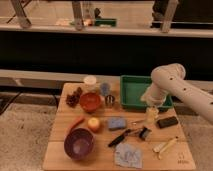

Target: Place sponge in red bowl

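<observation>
You are looking at a wooden table [56, 150] that is sitting on a speckled grey floor [22, 125]. Behind it a pale ledge [35, 77] is running across, and a long dark wall [65, 52] is rising above that. Up top a bright strip [45, 11] is glowing warm, and grey posts [77, 14] are standing in it. The gripper [151, 116] is hanging over the table's right side.
</observation>
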Controlling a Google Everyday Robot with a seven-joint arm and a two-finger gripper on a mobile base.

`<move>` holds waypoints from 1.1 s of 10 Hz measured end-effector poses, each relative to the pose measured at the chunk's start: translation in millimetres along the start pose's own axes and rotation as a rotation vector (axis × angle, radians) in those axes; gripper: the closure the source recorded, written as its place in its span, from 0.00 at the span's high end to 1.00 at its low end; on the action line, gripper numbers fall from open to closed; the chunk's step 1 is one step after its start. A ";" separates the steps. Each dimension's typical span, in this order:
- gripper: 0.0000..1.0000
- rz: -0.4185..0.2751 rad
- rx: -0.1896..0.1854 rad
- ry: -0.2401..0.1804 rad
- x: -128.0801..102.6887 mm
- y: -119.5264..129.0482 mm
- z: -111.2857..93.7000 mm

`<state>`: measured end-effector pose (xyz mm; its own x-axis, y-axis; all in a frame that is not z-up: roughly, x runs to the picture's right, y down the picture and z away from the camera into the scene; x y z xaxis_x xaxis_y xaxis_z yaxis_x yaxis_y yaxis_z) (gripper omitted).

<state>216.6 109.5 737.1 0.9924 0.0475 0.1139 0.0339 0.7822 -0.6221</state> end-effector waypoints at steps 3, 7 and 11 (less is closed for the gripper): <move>0.80 -0.010 -0.014 -0.009 -8.9 0.1 9.2; 0.80 -0.032 -0.027 -0.023 -24.8 -2.9 20.5; 0.80 -0.054 -0.043 -0.041 -37.3 -2.9 30.9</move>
<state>175.8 124.6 758.6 0.9833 0.0314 0.1792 0.0937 0.7570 -0.6467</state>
